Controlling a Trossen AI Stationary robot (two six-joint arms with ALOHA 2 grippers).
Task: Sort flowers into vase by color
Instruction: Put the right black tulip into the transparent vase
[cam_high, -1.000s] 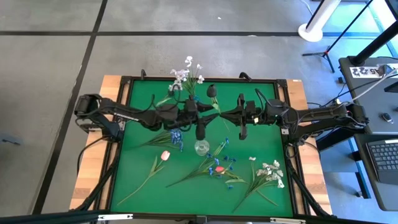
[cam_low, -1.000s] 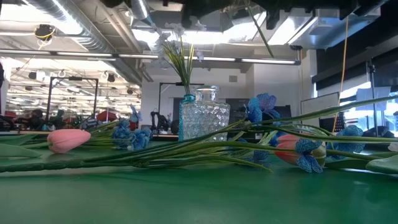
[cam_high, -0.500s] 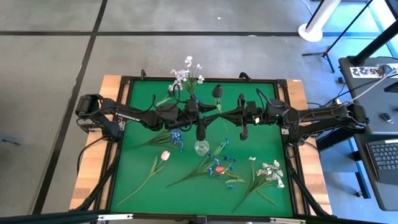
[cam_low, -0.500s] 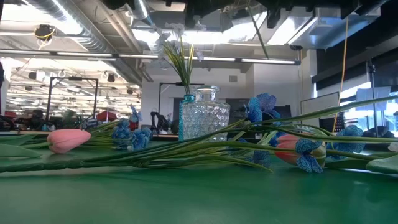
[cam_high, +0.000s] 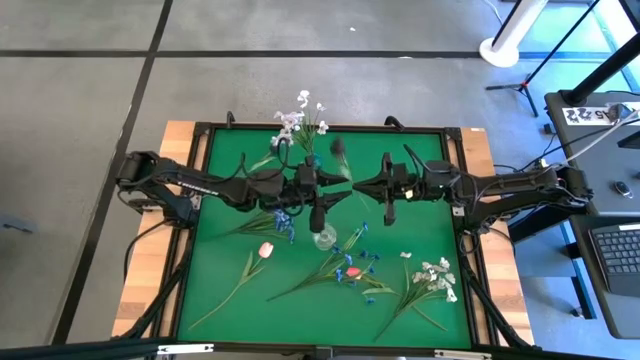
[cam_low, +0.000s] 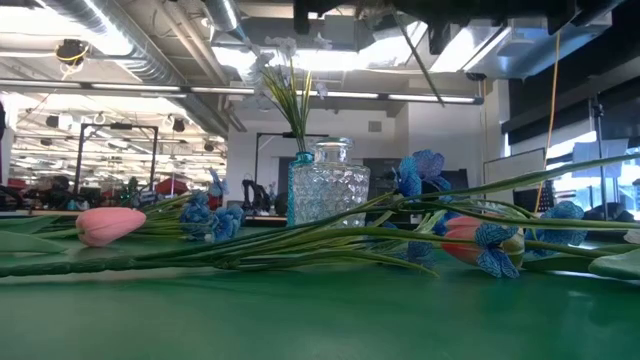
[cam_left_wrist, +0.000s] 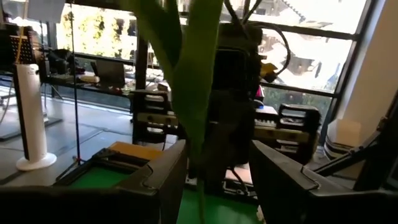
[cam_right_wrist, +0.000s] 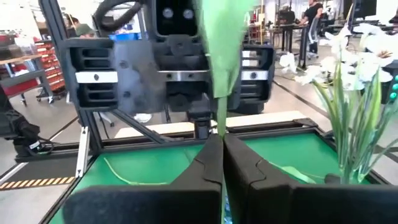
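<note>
High over the middle of the green mat (cam_high: 230, 170) my two grippers face each other. My right gripper (cam_high: 354, 185) is shut on a flower with a dark bud (cam_high: 338, 148). My left gripper (cam_high: 334, 182) is open. Its fingers stand on either side of that flower's green leaf (cam_left_wrist: 194, 93) and I see no touch. White flowers (cam_high: 300, 118) stand in a small teal vase (cam_low: 302, 160) at the far edge. A clear glass vase (cam_high: 323, 237) stands mid-mat. A pink tulip (cam_high: 265, 250), blue sprigs (cam_high: 285, 222), a red bud (cam_high: 352, 271) and a white cluster (cam_high: 436, 277) lie flat. My right gripper pinches the thin green stem (cam_right_wrist: 219, 124) of the dark-bud flower between its two shut fingers. The fingers are level and come from the table's right side, lying across the stem. The flower is lifted clear of the mat and tilted, bud toward the far edge.
A black frame (cam_high: 330, 128) rims the mat. The loose flowers' long stems (cam_high: 235, 290) spread over the near half of the mat, around the glass vase. Bare mat shows at the far left and far right. Beyond the table's right edge stands a desk with a laptop (cam_high: 620, 250).
</note>
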